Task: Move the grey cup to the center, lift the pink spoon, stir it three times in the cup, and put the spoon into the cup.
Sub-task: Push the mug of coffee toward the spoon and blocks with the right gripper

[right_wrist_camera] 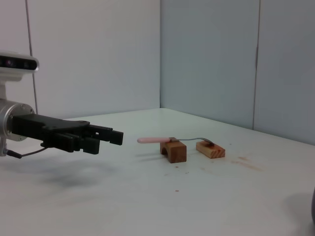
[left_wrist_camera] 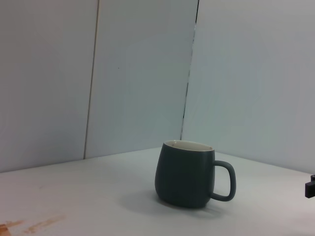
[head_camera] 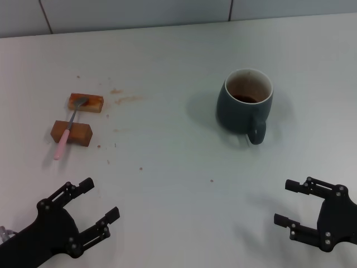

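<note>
The grey cup (head_camera: 245,103) stands upright on the white table at the right, handle toward me; it also shows in the left wrist view (left_wrist_camera: 189,173). The pink spoon (head_camera: 68,131) lies across two brown wooden blocks at the far left, its metal bowl on the far block; it also shows in the right wrist view (right_wrist_camera: 170,139). My left gripper (head_camera: 102,201) is open and empty at the near left, below the spoon. My right gripper (head_camera: 289,202) is open and empty at the near right, below the cup.
Two wooden blocks (head_camera: 86,102) (head_camera: 71,133) hold the spoon. Brown smears (head_camera: 127,100) and crumbs mark the table near them. A tiled wall (head_camera: 167,11) runs along the table's far edge. Bare tabletop (head_camera: 167,139) lies between spoon and cup.
</note>
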Tool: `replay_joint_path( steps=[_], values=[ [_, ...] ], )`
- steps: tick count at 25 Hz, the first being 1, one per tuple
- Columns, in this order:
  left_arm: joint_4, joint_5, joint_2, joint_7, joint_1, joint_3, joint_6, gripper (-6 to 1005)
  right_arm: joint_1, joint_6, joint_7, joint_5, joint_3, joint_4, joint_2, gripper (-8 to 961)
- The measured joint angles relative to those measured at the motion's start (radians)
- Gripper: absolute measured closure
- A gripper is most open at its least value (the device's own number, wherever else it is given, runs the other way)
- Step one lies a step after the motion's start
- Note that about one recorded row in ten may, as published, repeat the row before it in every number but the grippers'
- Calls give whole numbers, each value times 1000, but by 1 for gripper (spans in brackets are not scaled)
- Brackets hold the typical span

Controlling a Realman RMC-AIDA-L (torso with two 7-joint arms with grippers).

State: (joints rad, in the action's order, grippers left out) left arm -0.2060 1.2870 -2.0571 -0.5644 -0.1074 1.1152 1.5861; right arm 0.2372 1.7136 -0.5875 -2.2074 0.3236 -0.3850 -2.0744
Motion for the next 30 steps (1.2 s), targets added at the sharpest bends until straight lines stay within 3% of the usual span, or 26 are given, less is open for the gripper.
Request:
replay_joint_path(
  steps=[30],
  values=[
    [-1, 3, 0, 11, 5, -1, 2, 206, 1, 1, -2, 5, 0, 6, -1, 257]
  ],
)
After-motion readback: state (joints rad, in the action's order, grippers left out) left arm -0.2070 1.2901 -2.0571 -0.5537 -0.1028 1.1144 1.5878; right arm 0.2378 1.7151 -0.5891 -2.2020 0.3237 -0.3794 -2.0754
